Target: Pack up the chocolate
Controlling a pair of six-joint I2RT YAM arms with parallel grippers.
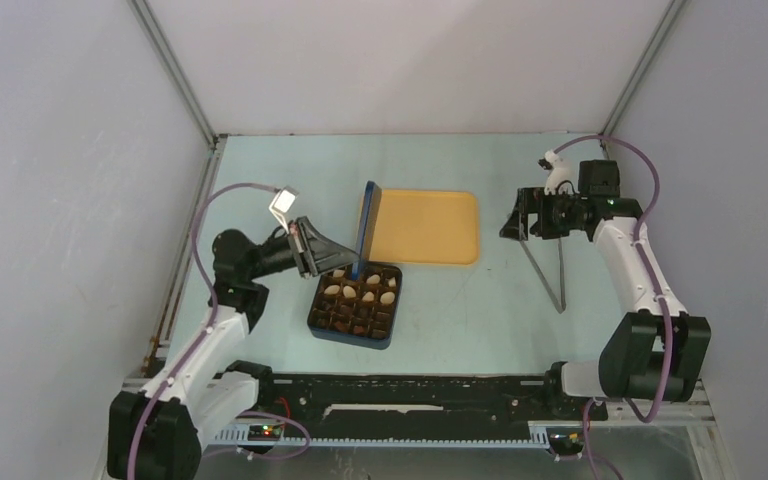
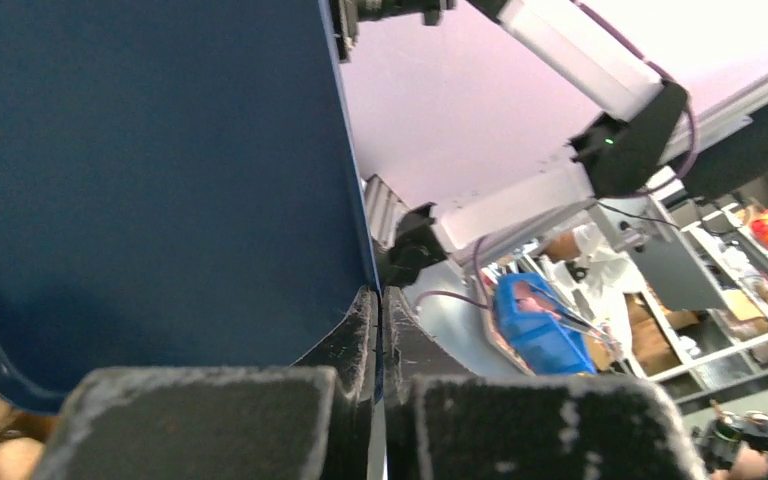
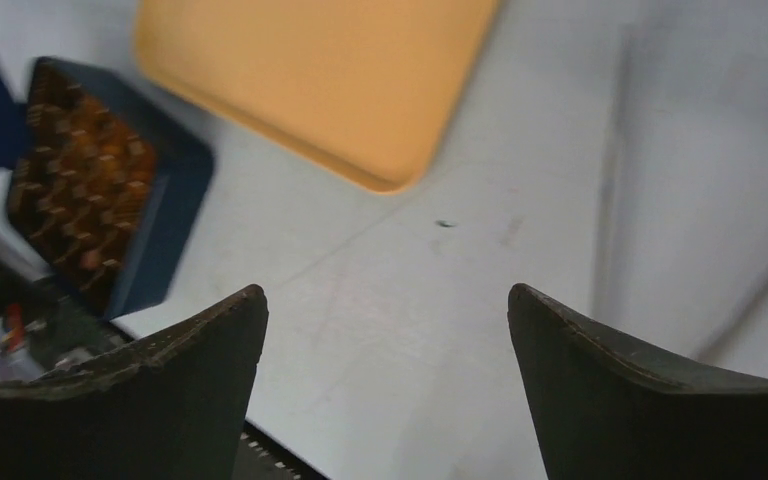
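Top external view: chocolate pieces [image 1: 350, 292], cream and dark, sat in gridded cells of dark blue square box [image 1: 392, 322] on tabletop [image 1: 460, 310]. Above it, box lid [image 1: 368, 215] stood on edge, long axis 12–6, lower end over box's 12 o'clock rim. Grip: left hand [image 1: 348, 264] pinched shut on lid's lower edge, box at its 6 o'clock. Idle: right hand [image 3: 385, 295] spread wide, holding nothing, well apart at box's 2 o'clock. Judged: left arm nearer; lid needed laying flat over box.
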